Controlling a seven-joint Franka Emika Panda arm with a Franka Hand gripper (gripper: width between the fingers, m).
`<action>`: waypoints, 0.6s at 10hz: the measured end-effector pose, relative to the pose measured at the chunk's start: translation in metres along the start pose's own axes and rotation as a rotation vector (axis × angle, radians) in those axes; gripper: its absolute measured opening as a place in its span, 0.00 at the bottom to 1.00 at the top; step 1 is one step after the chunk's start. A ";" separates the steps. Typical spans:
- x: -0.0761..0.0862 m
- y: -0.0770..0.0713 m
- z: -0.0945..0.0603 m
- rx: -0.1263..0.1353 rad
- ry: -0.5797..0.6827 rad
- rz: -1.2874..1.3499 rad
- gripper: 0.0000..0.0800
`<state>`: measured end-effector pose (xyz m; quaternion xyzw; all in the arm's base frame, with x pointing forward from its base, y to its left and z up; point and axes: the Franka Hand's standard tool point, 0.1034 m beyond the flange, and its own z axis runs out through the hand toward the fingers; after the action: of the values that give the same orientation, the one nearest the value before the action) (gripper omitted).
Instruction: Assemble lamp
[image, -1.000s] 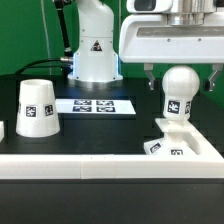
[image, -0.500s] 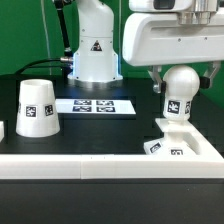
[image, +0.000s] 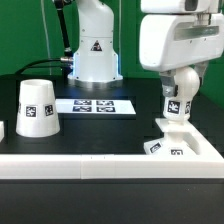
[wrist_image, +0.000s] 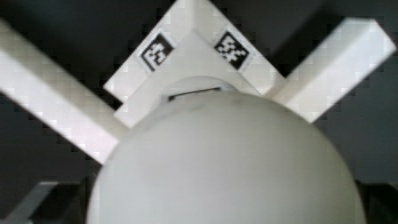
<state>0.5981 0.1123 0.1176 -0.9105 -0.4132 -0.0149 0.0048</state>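
The ball-shaped bulb (image: 180, 98) stands upright on the flat square stepped base (image: 182, 142) at the exterior view's right. My gripper (image: 180, 86) hangs straight over the bulb with a dark finger (image: 165, 86) on each side of its upper half. The jaws look open, and I see no clamping. In the wrist view the bulb (wrist_image: 222, 160) fills most of the picture, the tagged base (wrist_image: 192, 52) lies beyond it, and my fingertips show at the bottom corners. The tapered shade (image: 37, 107) stands mouth up, alone at the exterior view's left.
The marker board (image: 95, 105) lies flat mid-table behind the shade. The arm's white pedestal (image: 95, 50) stands at the back. A raised white rail (image: 90, 167) runs along the front, touching the base, and its bars (wrist_image: 54, 90) show in the wrist view.
My hand has turned about its vertical axis over the bulb, from broad face to narrow side toward the camera. The bulb's tag still faces the camera. The shade and base have not moved.
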 end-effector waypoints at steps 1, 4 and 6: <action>0.001 -0.001 0.000 -0.003 -0.002 -0.037 0.87; -0.003 0.008 -0.005 -0.034 0.022 -0.291 0.87; -0.005 0.009 -0.004 -0.035 0.013 -0.412 0.87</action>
<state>0.6016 0.1020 0.1212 -0.8066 -0.5903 -0.0287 -0.0116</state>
